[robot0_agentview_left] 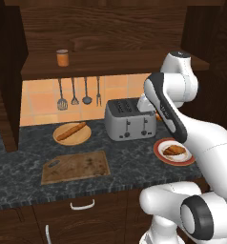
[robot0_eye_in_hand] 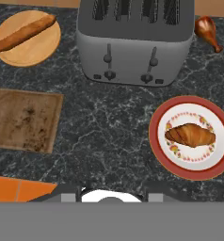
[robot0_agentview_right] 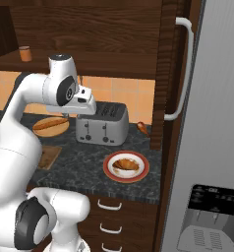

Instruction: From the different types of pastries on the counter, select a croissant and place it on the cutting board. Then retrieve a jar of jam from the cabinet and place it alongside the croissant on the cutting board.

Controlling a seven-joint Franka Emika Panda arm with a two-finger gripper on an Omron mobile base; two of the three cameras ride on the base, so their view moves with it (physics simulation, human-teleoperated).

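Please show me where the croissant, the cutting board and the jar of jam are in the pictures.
croissant (robot0_eye_in_hand: pixel 190 135): hand view, middle of the pastry on the red-rimmed plate.
cutting board (robot0_agentview_left: pixel 77 167): left base view, bare centre of the board.
jar of jam (robot0_agentview_left: pixel 62 58): left base view, side of the jar on the cabinet shelf.

An orange tiled backsplash (robot0_agentview_left: pixel 44 102) runs behind a grey toaster (robot0_agentview_left: pixel 129 119); left of the toaster, four utensils (robot0_agentview_left: pixel 79 93) hang on the tiles (a slotted turner among them). Right of the toaster stands a grey refrigerator (robot0_agentview_right: pixel 215 128) with a white handle (robot0_agentview_right: pixel 183 69). Below are brown drawers (robot0_agentview_right: pixel 111 216).
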